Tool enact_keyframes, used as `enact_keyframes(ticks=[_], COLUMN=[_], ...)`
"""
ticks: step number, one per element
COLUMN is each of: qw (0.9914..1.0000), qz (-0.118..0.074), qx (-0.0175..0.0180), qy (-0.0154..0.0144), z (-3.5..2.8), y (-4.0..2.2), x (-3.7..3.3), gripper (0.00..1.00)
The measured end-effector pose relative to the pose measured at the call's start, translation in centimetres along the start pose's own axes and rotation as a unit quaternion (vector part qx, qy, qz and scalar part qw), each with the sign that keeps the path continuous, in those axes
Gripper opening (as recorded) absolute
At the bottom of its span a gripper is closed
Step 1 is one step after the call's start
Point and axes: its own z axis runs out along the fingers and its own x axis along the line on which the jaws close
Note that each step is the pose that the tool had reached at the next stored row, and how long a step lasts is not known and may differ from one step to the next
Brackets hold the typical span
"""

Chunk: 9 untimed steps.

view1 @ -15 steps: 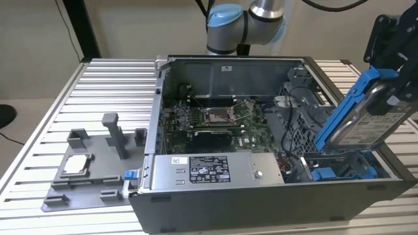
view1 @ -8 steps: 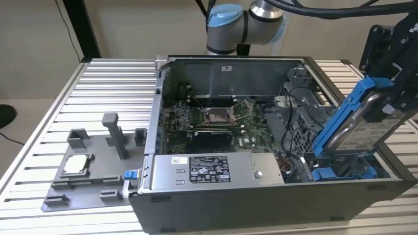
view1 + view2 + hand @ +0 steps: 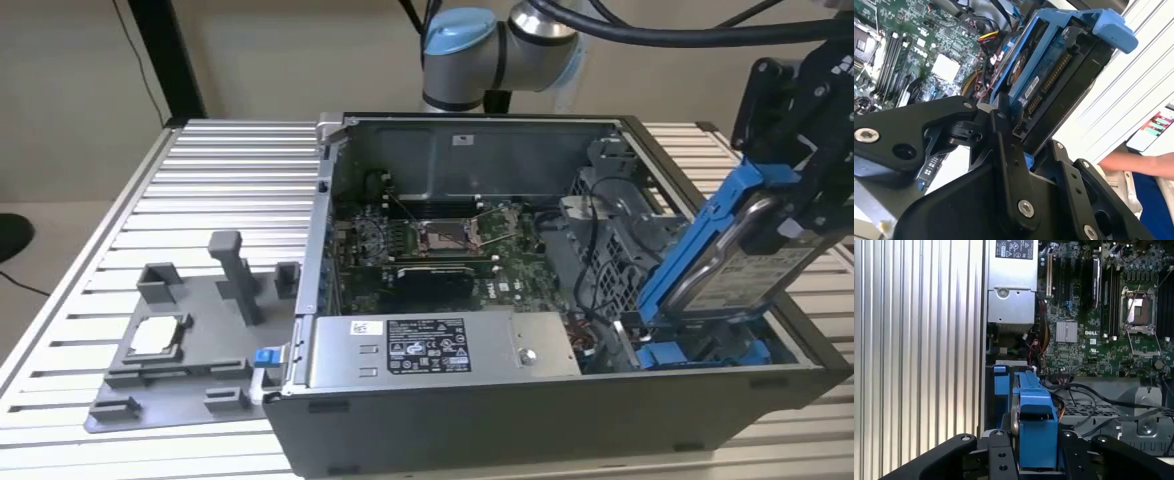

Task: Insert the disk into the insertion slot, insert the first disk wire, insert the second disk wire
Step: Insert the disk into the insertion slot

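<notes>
The tool [image 3: 787, 215] is clamped on the upper end of the disk [image 3: 721, 265], pinching its blue carrier from both sides. The disk hangs tilted, its lower end down at the insertion slot [image 3: 674, 345] in the near corner of the computer case [image 3: 534, 420], on the exterior view's right. At that slant it could jam on the slot's edge or snag the black cables [image 3: 1094, 395] just beside the bay. The open case holds the motherboard [image 3: 427, 240] and a grey power-supply box [image 3: 427, 345], while the grey tray [image 3: 174, 400] on the surface [image 3: 214, 180] at the exterior view's left carries a small silver square part [image 3: 154, 335]
</notes>
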Motion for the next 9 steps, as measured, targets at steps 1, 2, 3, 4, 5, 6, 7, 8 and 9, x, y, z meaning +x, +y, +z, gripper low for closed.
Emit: enact_keyframes(ticks=[1, 2, 3, 4, 5, 6, 7, 8, 9], qw=[1.0, 1.0, 1.0, 1.0, 1.0, 1.0, 1.0, 1.0, 1.0], qz=[0.0, 0.0, 0.0, 0.0, 0.001, 0.001, 0.001, 0.002, 0.002], qx=[0.0, 0.0, 0.0, 0.0, -0.0002, -0.0002, -0.0003, -0.0003, -0.0004], qy=[0.0001, 0.0001, 0.0, -0.0001, 0.0, 0.0, 0.0, -0.0001, -0.0001], z=[0.15, 0.31, 0.44, 0.55, 0.65, 0.77, 0.88, 0.99, 1.09], y=[-0.01, -0.02, -0.02, -0.03, -0.03, -0.03, -0.04, -0.04, -0.05], x=[0.01, 0.03, 0.06, 0.1, 0.16, 0.22, 0.28, 0.34, 0.39], gripper=[0.0, 0.0, 0.0, 0.0, 0.0, 0.0, 0.0, 0.0, 0.0])
